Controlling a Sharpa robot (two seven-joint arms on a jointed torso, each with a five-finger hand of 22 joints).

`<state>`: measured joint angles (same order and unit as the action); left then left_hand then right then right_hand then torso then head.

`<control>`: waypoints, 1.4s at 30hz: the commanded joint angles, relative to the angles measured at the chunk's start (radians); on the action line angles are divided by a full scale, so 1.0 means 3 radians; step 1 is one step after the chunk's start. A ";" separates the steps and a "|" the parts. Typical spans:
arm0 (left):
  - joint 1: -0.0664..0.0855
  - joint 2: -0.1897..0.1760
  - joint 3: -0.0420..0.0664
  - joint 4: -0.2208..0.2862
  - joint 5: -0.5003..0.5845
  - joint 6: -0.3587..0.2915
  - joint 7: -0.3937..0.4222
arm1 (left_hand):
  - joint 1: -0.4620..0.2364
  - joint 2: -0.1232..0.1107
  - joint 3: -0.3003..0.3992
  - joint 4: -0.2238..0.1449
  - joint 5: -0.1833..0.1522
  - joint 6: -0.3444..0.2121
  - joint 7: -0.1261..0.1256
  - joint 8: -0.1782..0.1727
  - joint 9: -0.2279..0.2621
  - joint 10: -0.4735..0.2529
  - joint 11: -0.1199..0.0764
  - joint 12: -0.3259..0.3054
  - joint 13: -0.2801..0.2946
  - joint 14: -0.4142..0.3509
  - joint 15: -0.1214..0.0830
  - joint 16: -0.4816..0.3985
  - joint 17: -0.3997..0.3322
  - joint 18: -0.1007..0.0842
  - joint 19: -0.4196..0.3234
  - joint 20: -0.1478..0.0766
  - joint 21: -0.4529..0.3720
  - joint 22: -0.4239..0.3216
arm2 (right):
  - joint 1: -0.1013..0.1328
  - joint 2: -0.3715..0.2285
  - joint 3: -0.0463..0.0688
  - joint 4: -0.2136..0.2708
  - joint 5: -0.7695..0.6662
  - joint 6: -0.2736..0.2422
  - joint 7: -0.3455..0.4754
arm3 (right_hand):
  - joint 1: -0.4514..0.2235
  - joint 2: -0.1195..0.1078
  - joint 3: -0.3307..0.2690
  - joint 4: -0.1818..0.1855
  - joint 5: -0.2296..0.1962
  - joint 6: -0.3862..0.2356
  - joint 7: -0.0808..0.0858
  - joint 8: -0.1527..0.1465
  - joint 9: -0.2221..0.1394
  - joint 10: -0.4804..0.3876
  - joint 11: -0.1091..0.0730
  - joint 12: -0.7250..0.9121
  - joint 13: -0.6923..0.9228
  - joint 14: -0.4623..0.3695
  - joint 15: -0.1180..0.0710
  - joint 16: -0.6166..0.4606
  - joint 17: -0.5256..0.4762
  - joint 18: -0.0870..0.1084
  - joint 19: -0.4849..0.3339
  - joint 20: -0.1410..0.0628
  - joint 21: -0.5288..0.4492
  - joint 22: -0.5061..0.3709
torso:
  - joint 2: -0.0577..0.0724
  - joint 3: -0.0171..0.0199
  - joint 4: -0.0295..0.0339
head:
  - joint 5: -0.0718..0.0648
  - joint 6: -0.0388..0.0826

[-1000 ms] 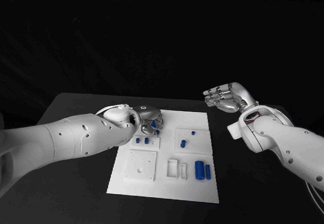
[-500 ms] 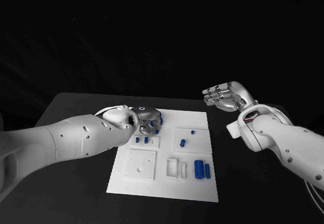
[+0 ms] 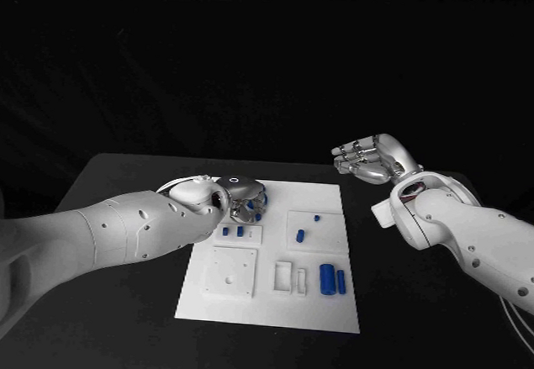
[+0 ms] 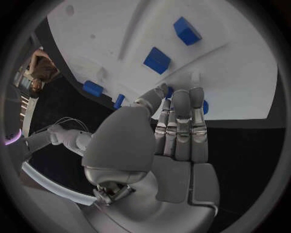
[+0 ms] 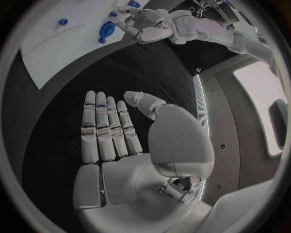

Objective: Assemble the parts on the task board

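Note:
The white task board (image 3: pixel 273 298) lies in the middle of the black table. My left hand (image 3: pixel 244 196) hovers low over the board's far left corner. Its fingers (image 4: pixel 181 116) lie close together and the thumb pinches a blue round part (image 3: pixel 257 207) against them. That round part (image 5: pixel 108 30) also shows plainly beside the left hand (image 5: pixel 148 24) in the right wrist view. My right hand (image 3: pixel 368 159) is raised above the table's far right. Its fingers (image 5: pixel 106 128) are straight and apart from the thumb, and it holds nothing.
Two small blue parts (image 3: pixel 234 230) stand on a small oblong plate near the left hand. Two more blue parts (image 3: pixel 303 234) sit on another plate to the right. A pair of long blue pieces (image 3: pixel 333 279) lies at the board's right, next to white slots (image 3: pixel 283 276).
My left hand has stayed almost in place with the blue part. The right hand has barely moved.

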<state>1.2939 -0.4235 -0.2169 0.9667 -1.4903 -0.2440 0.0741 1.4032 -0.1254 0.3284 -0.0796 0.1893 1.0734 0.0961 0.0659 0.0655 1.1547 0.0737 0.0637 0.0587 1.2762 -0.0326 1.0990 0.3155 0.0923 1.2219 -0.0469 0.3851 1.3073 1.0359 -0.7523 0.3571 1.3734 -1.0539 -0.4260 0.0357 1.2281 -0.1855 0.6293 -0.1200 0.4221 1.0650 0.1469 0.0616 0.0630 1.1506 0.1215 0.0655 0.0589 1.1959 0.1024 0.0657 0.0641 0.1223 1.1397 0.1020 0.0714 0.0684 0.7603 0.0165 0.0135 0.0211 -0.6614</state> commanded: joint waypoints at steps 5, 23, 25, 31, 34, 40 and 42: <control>-0.0007 0.0032 0.0001 -0.0026 0.0028 0.0033 0.0015 | -0.0029 0.0015 0.0018 0.0018 -0.0022 0.0010 0.0002 -0.0011 -0.0002 0.0052 -0.0018 -0.0021 -0.0003 0.0040 -0.0012 0.0031 0.0004 0.0010 0.0002 -0.0020 0.0038 0.0074 | 0.0000 0.0007 0.0001 0.0009 0.0000 0.0019 0.0023 | -0.0021 0.0001 -0.0003 0.0023 0.0013 -0.0019 0.0008 0.0002 -0.0001 -0.0012 -0.0002 -0.0012 -0.0004 -0.0009 0.0014 -0.0013 -0.0005 0.0044 -0.0008 0.0011 0.0004 -0.0003 | -0.0001 -0.0001 0.0001 | -0.0005 -0.0005; -0.0058 0.0085 -0.0005 -0.0159 0.0014 0.0148 -0.0046 | -0.0003 0.0086 0.0044 0.0028 -0.0029 0.0093 0.0031 -0.0012 -0.0003 0.0123 -0.0024 -0.0021 -0.0003 0.0056 -0.0003 0.0061 0.0015 0.0021 -0.0014 -0.0016 0.0112 0.0075 | 0.0001 0.0017 0.0001 0.0016 -0.0004 0.0039 0.0019 | -0.0022 0.0001 -0.0006 0.0025 0.0016 -0.0018 0.0008 0.0002 -0.0001 -0.0013 -0.0002 -0.0013 -0.0004 -0.0010 0.0015 -0.0013 -0.0005 0.0044 -0.0008 0.0010 0.0005 -0.0003 | 0.0001 -0.0001 0.0002 | -0.0019 -0.0018; -0.0059 0.0086 -0.0005 -0.0164 0.0014 0.0152 -0.0038 | -0.0004 0.0097 0.0043 0.0029 -0.0031 0.0104 0.0030 -0.0012 -0.0003 0.0137 -0.0026 -0.0021 -0.0003 0.0063 -0.0002 0.0065 0.0016 0.0024 -0.0013 -0.0015 0.0123 0.0075 | 0.0001 0.0019 0.0001 0.0015 -0.0004 0.0041 0.0019 | -0.0022 0.0001 -0.0006 0.0025 0.0016 -0.0018 0.0008 0.0002 -0.0001 -0.0013 -0.0002 -0.0013 -0.0004 -0.0010 0.0015 -0.0013 -0.0005 0.0044 -0.0008 0.0010 0.0005 -0.0003 | 0.0001 -0.0001 0.0004 | -0.0021 -0.0019; -0.0063 0.0090 -0.0007 -0.0159 0.0031 0.0161 0.0005 | -0.0010 0.0140 0.0026 0.0041 -0.0042 0.0171 0.0024 -0.0008 0.0000 0.0212 -0.0043 -0.0020 -0.0003 0.0076 -0.0004 0.0078 0.0020 0.0026 -0.0010 -0.0015 0.0146 0.0073 | 0.0001 0.0027 0.0001 0.0012 -0.0005 0.0045 0.0019 | -0.0022 0.0001 -0.0006 0.0025 0.0016 -0.0018 0.0008 0.0002 -0.0001 -0.0013 -0.0002 -0.0013 -0.0004 -0.0010 0.0015 -0.0013 -0.0005 0.0044 -0.0008 0.0010 0.0005 -0.0003 | 0.0001 -0.0001 0.0003 | -0.0015 -0.0024; -0.0064 0.0090 -0.0007 -0.0151 0.0051 0.0158 0.0026 | -0.0014 0.0164 0.0006 0.0045 -0.0056 0.0223 0.0015 -0.0006 0.0002 0.0265 -0.0058 -0.0020 -0.0002 0.0087 -0.0008 0.0089 0.0024 0.0025 -0.0005 -0.0017 0.0156 0.0073 | 0.0001 0.0029 0.0001 0.0011 -0.0005 0.0047 0.0019 | -0.0024 0.0006 -0.0011 0.0029 0.0021 -0.0015 0.0007 0.0003 -0.0001 -0.0012 -0.0003 -0.0013 -0.0004 -0.0009 0.0014 -0.0013 -0.0005 0.0044 -0.0007 0.0010 0.0005 -0.0003 | 0.0000 -0.0001 0.0002 | -0.0010 -0.0027; -0.0065 0.0082 -0.0007 -0.0128 0.0101 0.0133 0.0070 | -0.0030 0.0218 -0.0078 0.0050 -0.0069 0.0327 -0.0008 -0.0007 0.0004 0.0353 -0.0085 -0.0020 -0.0001 0.0113 -0.0018 0.0114 0.0033 0.0017 0.0004 -0.0025 0.0175 0.0069 | 0.0001 0.0030 0.0001 0.0009 -0.0006 0.0052 0.0016 | -0.0024 0.0006 -0.0011 0.0029 0.0021 -0.0015 0.0007 0.0003 -0.0001 -0.0012 -0.0003 -0.0013 -0.0004 -0.0009 0.0014 -0.0013 -0.0005 0.0044 -0.0007 0.0010 0.0005 -0.0003 | -0.0001 -0.0003 0.0004 | -0.0008 -0.0028; -0.0066 0.0078 -0.0007 -0.0125 0.0113 0.0117 0.0079 | -0.0028 0.0235 -0.0093 0.0049 -0.0068 0.0353 -0.0014 -0.0007 0.0005 0.0374 -0.0091 -0.0020 -0.0001 0.0120 -0.0021 0.0116 0.0034 0.0016 0.0009 -0.0029 0.0178 0.0069 | 0.0001 0.0030 0.0001 0.0008 -0.0007 0.0053 0.0014 | -0.0024 0.0006 -0.0011 0.0029 0.0021 -0.0015 0.0007 0.0003 -0.0001 -0.0012 -0.0003 -0.0013 -0.0004 -0.0009 0.0014 -0.0013 -0.0005 0.0044 -0.0007 0.0010 0.0005 -0.0003 | -0.0001 -0.0002 0.0004 | -0.0008 -0.0026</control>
<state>1.2812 -0.4006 -0.2156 0.9252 -1.4714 -0.2324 0.0809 1.3955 -0.0632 0.3044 -0.0647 0.1732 1.1751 0.0919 0.0657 0.0653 1.2606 0.0460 0.0617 0.0601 1.3061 -0.0409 1.1302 0.3245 0.0922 1.2257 -0.0504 0.4336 1.3076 1.0362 -0.7440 0.3571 1.3748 -1.0539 -0.4229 0.0344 1.2281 -0.1855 0.6265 -0.1173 0.4221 1.0652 0.1468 0.0616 0.0631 1.1507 0.1215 0.0655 0.0590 1.1962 0.1020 0.0657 0.0642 0.1222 1.1397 0.1020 0.0714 0.0685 0.7601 0.0158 0.0145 0.0184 -0.6701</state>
